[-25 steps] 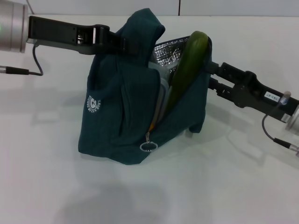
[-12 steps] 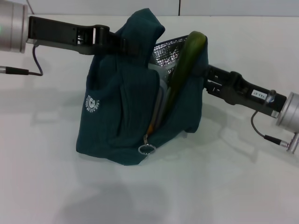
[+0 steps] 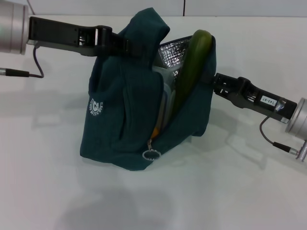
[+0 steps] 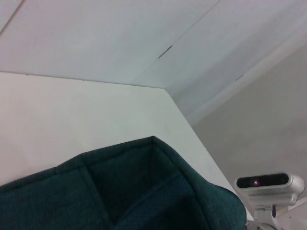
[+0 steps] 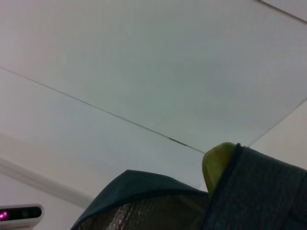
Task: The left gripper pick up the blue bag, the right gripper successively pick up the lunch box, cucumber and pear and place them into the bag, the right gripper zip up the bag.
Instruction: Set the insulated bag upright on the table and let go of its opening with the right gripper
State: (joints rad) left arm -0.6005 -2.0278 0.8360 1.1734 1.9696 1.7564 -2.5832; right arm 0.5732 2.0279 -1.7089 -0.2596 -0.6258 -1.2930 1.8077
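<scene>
The blue bag (image 3: 124, 120) stands in the middle of the white table, its top gaping and showing silver lining (image 3: 170, 55). My left gripper (image 3: 130, 48) is shut on the fabric at the bag's top left corner and holds it up. The cucumber (image 3: 192, 62) stands on end inside, with its tip (image 5: 218, 160) poking out above the rim. The lunch box (image 3: 165, 93) shows as a pale edge left of it. Low in the opening is an orange sliver (image 3: 156, 130), perhaps the pear. My right gripper (image 3: 211, 79) is against the bag's right side, its fingertips hidden by fabric. The zipper's ring pull (image 3: 151, 154) hangs low at the front.
The white table (image 3: 216, 191) stretches all around the bag. A grey cable (image 3: 36, 64) trails from the left arm and another (image 3: 271, 139) from the right. Bag fabric (image 4: 144, 191) fills the low part of the left wrist view.
The right arm has swung so that it lies a bit flatter against the bag's right side. The bag swayed a little. The left arm has stayed put.
</scene>
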